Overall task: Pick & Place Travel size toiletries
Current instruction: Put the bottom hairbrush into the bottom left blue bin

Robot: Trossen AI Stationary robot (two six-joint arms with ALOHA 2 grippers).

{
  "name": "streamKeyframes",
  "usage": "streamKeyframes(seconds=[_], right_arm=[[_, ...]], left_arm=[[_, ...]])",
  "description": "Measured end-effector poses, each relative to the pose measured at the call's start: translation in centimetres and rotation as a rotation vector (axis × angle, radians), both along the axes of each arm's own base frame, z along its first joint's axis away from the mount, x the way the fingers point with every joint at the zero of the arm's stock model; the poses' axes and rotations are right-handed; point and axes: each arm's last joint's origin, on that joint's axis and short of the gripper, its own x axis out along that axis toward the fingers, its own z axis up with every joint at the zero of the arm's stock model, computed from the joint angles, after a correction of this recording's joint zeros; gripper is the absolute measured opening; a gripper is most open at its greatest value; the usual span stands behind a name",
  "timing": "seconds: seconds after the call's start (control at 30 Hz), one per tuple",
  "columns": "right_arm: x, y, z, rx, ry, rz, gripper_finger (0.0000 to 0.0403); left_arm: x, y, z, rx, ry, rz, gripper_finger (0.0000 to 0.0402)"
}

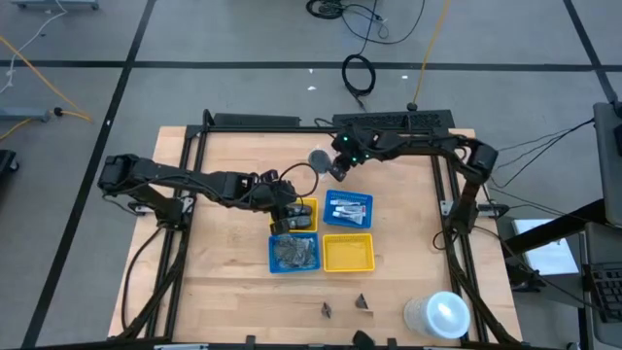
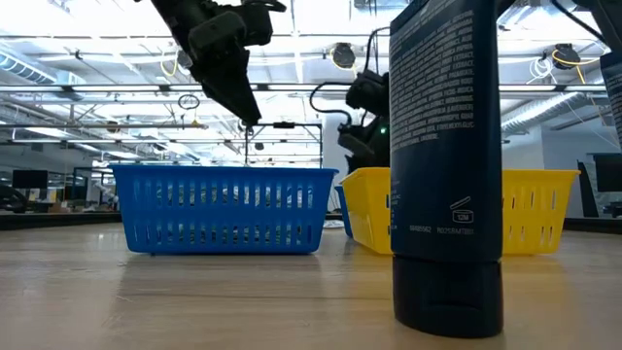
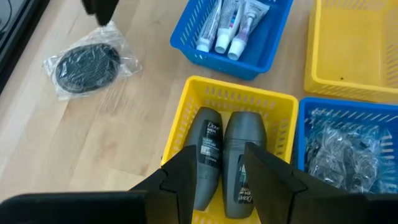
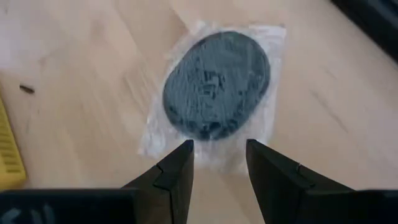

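Three small white squeeze tubes (image 3: 229, 26) with blue markings lie side by side in a blue tray (image 1: 348, 209), caps toward its left end. My left gripper (image 3: 217, 155) is open and empty, above a yellow tray (image 3: 186, 112) that holds two dark deodorant bottles (image 3: 224, 155); it also shows in the high view (image 1: 289, 212). My right gripper (image 4: 219, 146) is open and empty, above a dark oval thing in a clear bag (image 4: 214, 84) that lies flat on the table; the gripper also shows in the high view (image 1: 337, 167).
A blue tray with bagged dark items (image 1: 293, 253) and a yellow tray (image 1: 348, 253) stand nearer the front. Two small black clips (image 1: 345, 307) and a white round container (image 1: 437, 316) sit near the front edge. A dark bottle (image 2: 447, 165) stands close before the low camera.
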Motion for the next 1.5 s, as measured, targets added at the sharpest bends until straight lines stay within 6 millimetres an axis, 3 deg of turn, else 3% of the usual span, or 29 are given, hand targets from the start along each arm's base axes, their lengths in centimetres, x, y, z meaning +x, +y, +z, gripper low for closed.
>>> streamKeyframes(seconds=[0.27,0.8,1.07,1.5], right_arm=[[-1.1,-1.6,-0.5,0.104,0.010,-0.046,0.0141],[-1.7,-2.0,-1.2,0.097,0.016,-0.098,0.0142],[-0.6,-2.6,-3.0,0.090,-0.022,-0.103,0.0144],[-0.3,-2.7,-4.6,0.131,-0.018,-0.085,0.0233]], left_arm=[[0.0,0.0,0.0,0.001,-0.004,-0.001,0.0134],[0.2,0.0,0.1,0.006,-0.021,-0.016,0.0134],[0.2,-0.1,0.1,0.005,-0.025,-0.018,0.0134],[0.2,-0.3,0.1,0.003,-0.026,-0.026,0.0134]])
